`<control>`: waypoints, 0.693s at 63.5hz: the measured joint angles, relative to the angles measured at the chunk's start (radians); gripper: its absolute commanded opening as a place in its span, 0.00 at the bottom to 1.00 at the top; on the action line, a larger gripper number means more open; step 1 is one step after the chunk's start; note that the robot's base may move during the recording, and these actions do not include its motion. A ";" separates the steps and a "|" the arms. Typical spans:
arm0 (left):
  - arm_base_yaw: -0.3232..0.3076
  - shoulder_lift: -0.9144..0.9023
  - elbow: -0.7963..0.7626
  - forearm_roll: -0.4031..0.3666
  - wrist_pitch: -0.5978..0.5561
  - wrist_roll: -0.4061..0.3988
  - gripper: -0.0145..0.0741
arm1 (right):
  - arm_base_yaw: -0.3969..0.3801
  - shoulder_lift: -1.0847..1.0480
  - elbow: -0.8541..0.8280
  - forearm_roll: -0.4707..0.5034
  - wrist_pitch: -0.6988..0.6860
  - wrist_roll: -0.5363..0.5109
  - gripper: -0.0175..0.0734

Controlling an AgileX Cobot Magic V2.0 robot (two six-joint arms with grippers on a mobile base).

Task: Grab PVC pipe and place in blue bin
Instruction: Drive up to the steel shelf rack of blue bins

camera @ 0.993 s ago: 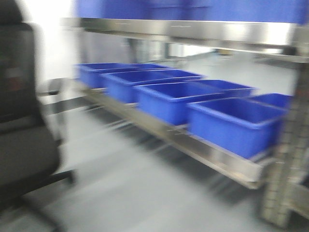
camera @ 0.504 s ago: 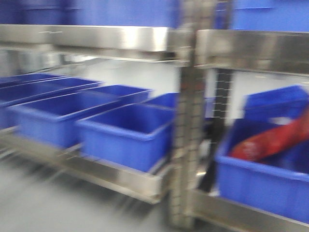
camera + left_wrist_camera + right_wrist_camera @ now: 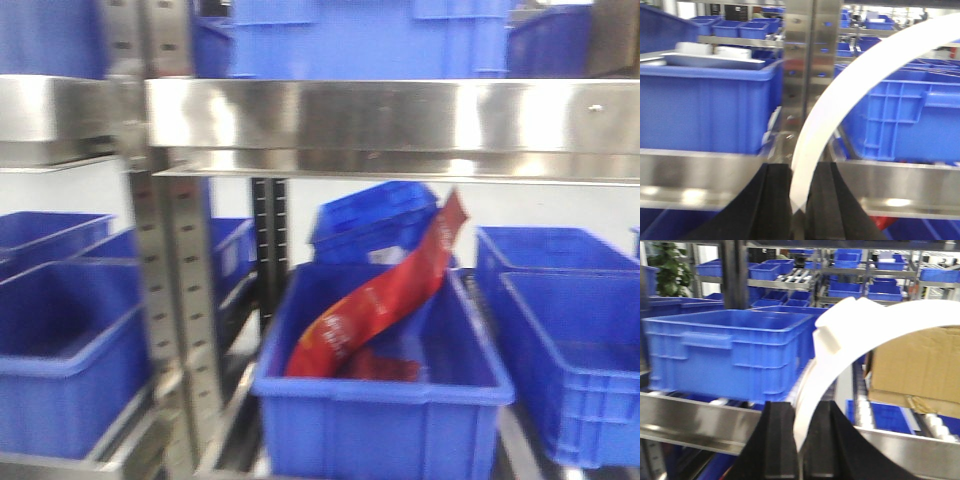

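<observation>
PVC pipe [image 3: 832, 95], entry one: where is it?
— Left wrist view. White curved strip. Its lower end is pinched between the two black fingers of the left end effector [image 3: 799, 172], and it arches up and to the right in front of a steel upright [image 3: 810, 55].
State of that end effector?
— Closed down to the strip's thickness, with a finger touching each side.
Entry two?
— Second PVC pipe [image 3: 830, 332], right wrist view. White arch with a stepped block on its outer curve. Its foot is clamped between the fingers of the right end effector [image 3: 802, 412], which is narrowed onto it the same way.
Surroundings, wrist views?
— Left: a bin with a grey tray [image 3: 715, 60] on top, left of the upright, and a ribbed blue bin [image 3: 900, 120] to its right. Right: a far blue bin [image 3: 725, 350] on the left beyond a steel rail, and a cardboard box [image 3: 920, 365] on the right behind the arch.
Front view?
— Slightly blurred. A steel shelf rail [image 3: 400, 115] runs across the top. Below it the middle blue bin [image 3: 380, 420] holds a red packet [image 3: 375, 300], which leans from near left to far right with its tip above the rim. A right-hand bin [image 3: 570, 370] stands just beside it. A left-hand bin [image 3: 60, 400] sits past the perforated post [image 3: 180, 300].
Is either pipe over a bin?
— Cannot tell.
</observation>
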 measured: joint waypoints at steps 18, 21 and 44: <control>0.000 0.000 0.000 0.000 0.000 0.000 0.04 | 0.000 0.000 0.000 0.000 0.000 0.000 0.01; 0.000 0.000 0.000 0.000 0.000 0.000 0.04 | 0.000 0.000 0.000 0.000 0.000 0.000 0.01; 0.000 0.000 0.000 0.000 -0.002 0.000 0.04 | 0.000 0.000 0.000 0.000 0.000 -0.002 0.01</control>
